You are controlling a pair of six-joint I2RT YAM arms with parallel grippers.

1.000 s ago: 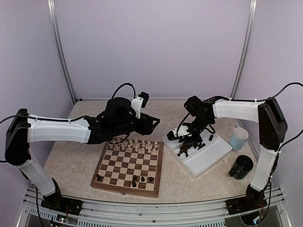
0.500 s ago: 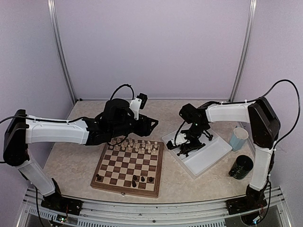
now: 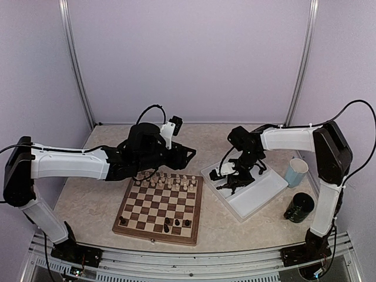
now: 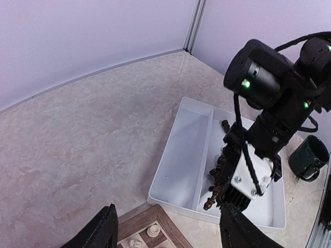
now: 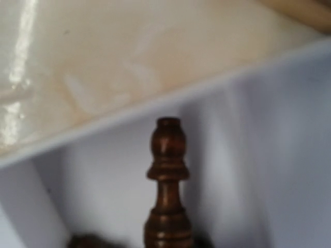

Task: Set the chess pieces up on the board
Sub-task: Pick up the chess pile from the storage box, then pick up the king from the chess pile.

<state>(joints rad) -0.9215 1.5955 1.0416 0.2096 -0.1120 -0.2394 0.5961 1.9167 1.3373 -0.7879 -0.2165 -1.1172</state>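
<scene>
Wooden board (image 3: 157,207) sits ahead of the left arm, with cream pieces (image 3: 165,181) along its far rows and only a few dark pieces (image 3: 176,222) on the near row. White tray (image 3: 262,198) lies just to its right. Over the tray hangs the right gripper (image 3: 233,180), apparently clenched low on one dark piece (image 5: 166,175); its fingers are out of the wrist view. Piece looks like light, stiff, smooth turned wood, so probably prone to pivot and best pinched near the base. The left gripper (image 4: 168,232) is spread wide, holding nothing.
</scene>
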